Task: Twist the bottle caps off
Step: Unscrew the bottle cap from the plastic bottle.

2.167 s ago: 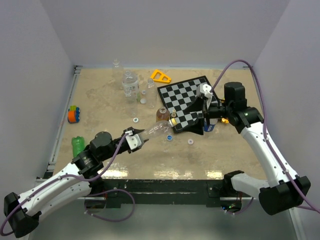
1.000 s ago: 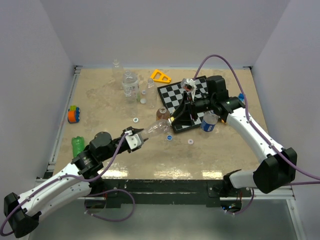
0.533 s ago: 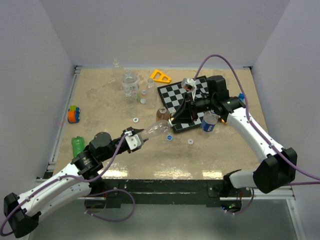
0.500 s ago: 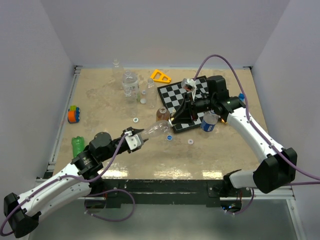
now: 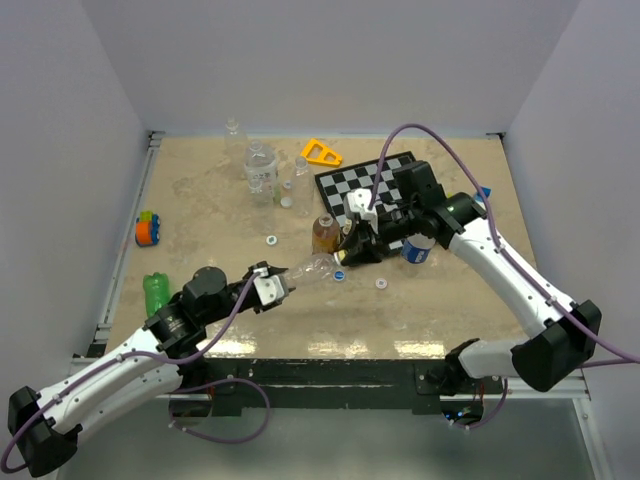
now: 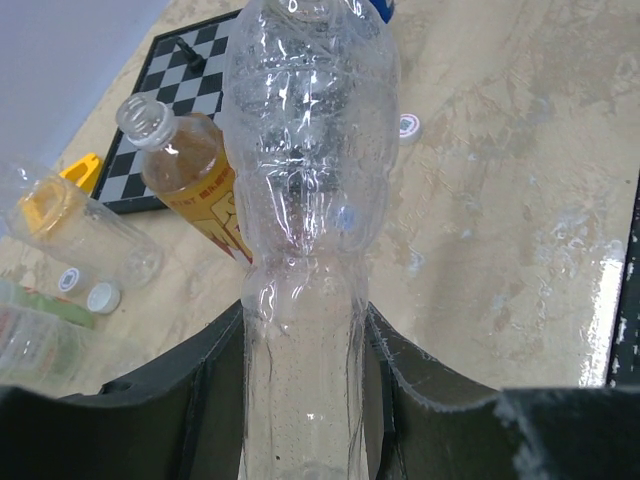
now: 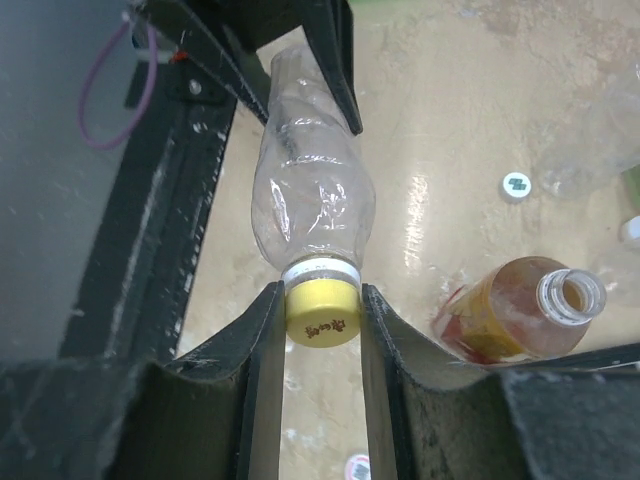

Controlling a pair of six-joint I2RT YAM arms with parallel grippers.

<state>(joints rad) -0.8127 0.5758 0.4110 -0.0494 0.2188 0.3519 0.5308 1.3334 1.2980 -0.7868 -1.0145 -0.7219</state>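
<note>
1. The left gripper [image 5: 268, 288] is clamped on the base end of the clear bottle [image 6: 305, 150]. It holds the bottle off the table [image 5: 200, 200], lying nearly level over the middle region and nearer the near edge than the far edge. The neck points toward the right arm, which presents the cap end-on to it.
2. The right gripper [image 7: 320, 298] has its 2 fingers closed on the yellow cap [image 7: 322, 318], 1 on each side. The cap is seated on the bottle neck, above a white collar ring.
3. Judgement: the left arm acts as a fixed vise, so wrist rotation of the right arm turns only the cap. The step in hand is loosening this cap.
4. The amber bottle [image 5: 323, 232] stands uncapped just beside the near-left corner of the chessboard [image 5: 345, 190]. A blue cap [image 5: 340, 276] and a white cap [image 5: 381, 284] lie loose on the table close by.
5. Risk, as judged: the thin bottle wall may twist or slip in the left grip.
</note>
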